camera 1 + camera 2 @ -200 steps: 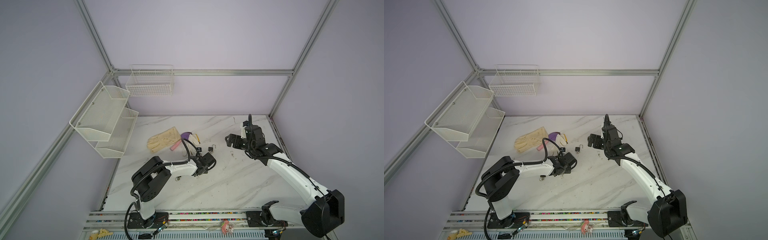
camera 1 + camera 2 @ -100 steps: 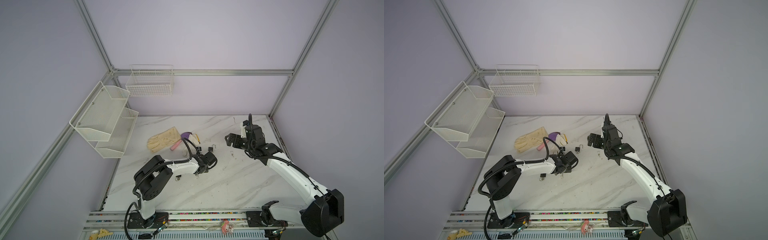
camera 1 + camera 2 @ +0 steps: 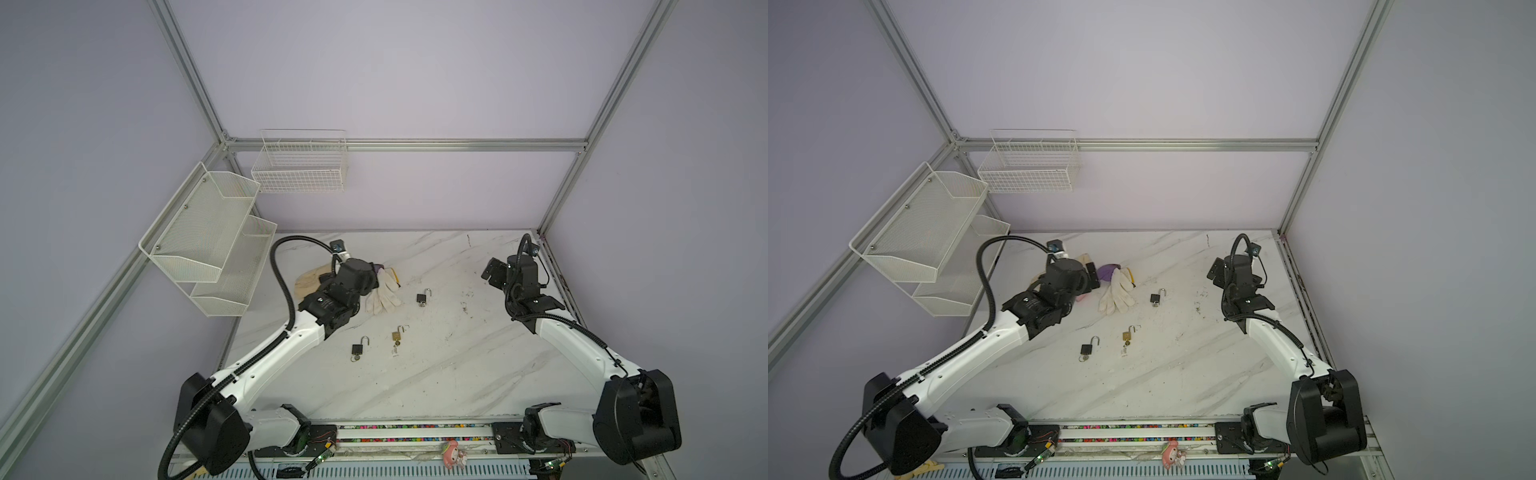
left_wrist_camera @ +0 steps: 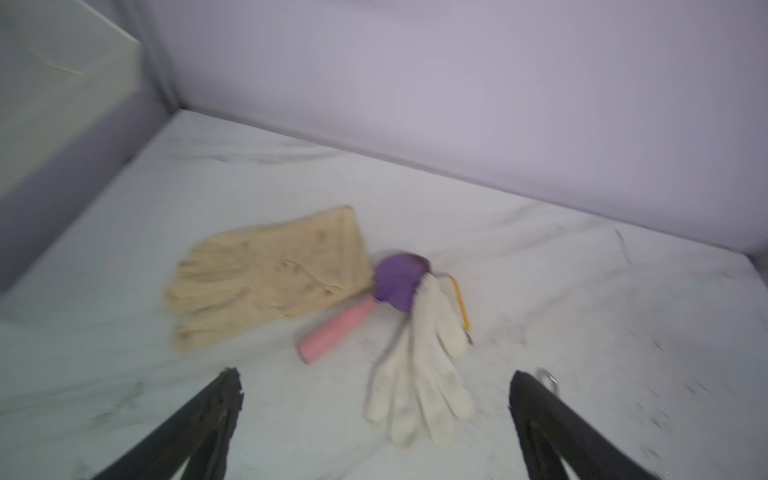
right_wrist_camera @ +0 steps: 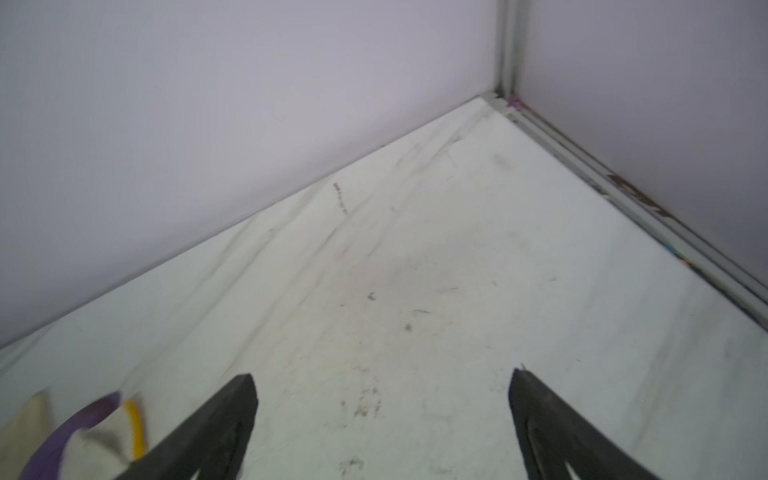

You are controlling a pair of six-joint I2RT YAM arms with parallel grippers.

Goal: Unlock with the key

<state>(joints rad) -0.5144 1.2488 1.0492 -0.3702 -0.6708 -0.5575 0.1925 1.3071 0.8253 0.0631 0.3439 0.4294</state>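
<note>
The left gripper (image 4: 376,376) has swung back to ten o'clock, near the mesh shelves (image 3: 208,232), fingers wide, holding nothing. Only the top views show the brass padlock (image 3: 397,335), key (image 3: 397,343) at its base, lying centre. Right gripper (image 5: 380,376), two o'clock, fingers wide.

Left padlock (image 3: 357,348) lies beside middle padlock (image 3: 397,336) on the table (image 3: 478,365), far padlock (image 3: 422,298) behind, right of glove (image 3: 382,297).

Three small padlocks lay flat and apart on the worktop (image 3: 457,353), shackles open: the rear black padlock (image 3: 422,298), the brass padlock (image 3: 397,335) and the front black padlock (image 3: 357,349), which had a key (image 3: 354,358) at its base.
</note>
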